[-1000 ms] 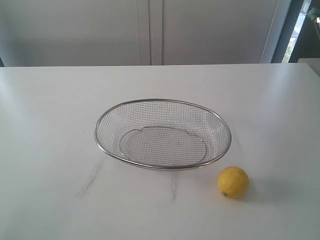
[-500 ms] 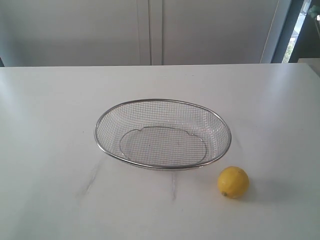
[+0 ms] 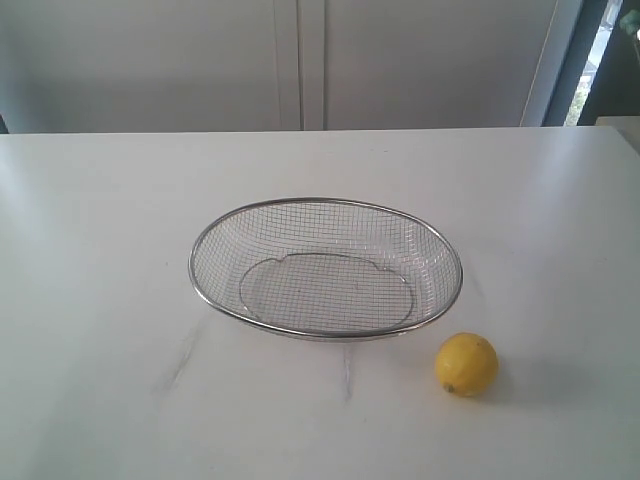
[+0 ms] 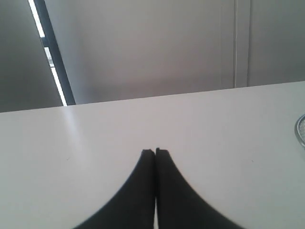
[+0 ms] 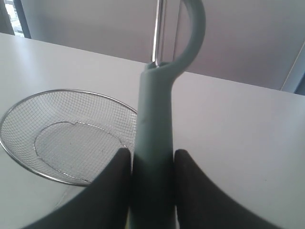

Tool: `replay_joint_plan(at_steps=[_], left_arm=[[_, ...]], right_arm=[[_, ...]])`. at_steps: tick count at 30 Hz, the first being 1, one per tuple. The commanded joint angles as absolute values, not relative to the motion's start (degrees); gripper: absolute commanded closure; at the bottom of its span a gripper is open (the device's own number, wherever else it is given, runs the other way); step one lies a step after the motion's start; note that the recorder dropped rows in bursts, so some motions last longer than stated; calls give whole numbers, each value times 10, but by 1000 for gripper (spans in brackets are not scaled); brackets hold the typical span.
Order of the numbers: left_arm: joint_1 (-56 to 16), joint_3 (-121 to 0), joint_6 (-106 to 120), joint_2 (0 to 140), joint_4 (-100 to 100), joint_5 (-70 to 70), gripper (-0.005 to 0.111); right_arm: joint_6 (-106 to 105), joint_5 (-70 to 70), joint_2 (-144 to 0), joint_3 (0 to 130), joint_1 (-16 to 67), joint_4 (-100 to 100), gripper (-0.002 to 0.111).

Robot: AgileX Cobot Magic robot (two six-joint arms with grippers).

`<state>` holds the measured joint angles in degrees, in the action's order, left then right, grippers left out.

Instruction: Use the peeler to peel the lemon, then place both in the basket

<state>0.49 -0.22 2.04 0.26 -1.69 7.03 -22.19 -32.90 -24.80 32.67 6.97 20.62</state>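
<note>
In the exterior view, the basket is sitting near the middle of the white table, with nothing lying in it. The lemon is resting on the table just beside the basket's near right rim, not touching it. Neither arm is showing here.

In the left wrist view, the left gripper is hanging over bare tabletop with its two dark fingers pressing flat against each other, holding nothing. A sliver of the basket's rim is peeking in at the frame edge.

In the right wrist view, the right gripper is clamping the peeler by its teal handle, one finger on each side. The hooked head is pointing away from the wrist, with the metal blade beside it. The basket is lying on the table beyond the fingers.
</note>
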Motion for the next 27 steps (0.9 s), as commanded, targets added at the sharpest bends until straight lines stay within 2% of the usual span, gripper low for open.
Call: replay_joint_plan(at_steps=[1,7,14,23,27], left_arm=[[5,0,16,0,-19,98,107],[5,0,-48,0,-19,156,107],[5,0,-269,0,-19,238,107],[5,0,-360,0,-16,306,107],[5,-8,-451,0,94,313,107]], right_arm=[[-220,-319,-245,325,69,210,108],[-217,-319,-245,325,69,210,108],[-217,-319,-245,325,69,210,108],[-217,-316,-245,325,69,210,108],[-204,-313,-245,325,69,210,108]])
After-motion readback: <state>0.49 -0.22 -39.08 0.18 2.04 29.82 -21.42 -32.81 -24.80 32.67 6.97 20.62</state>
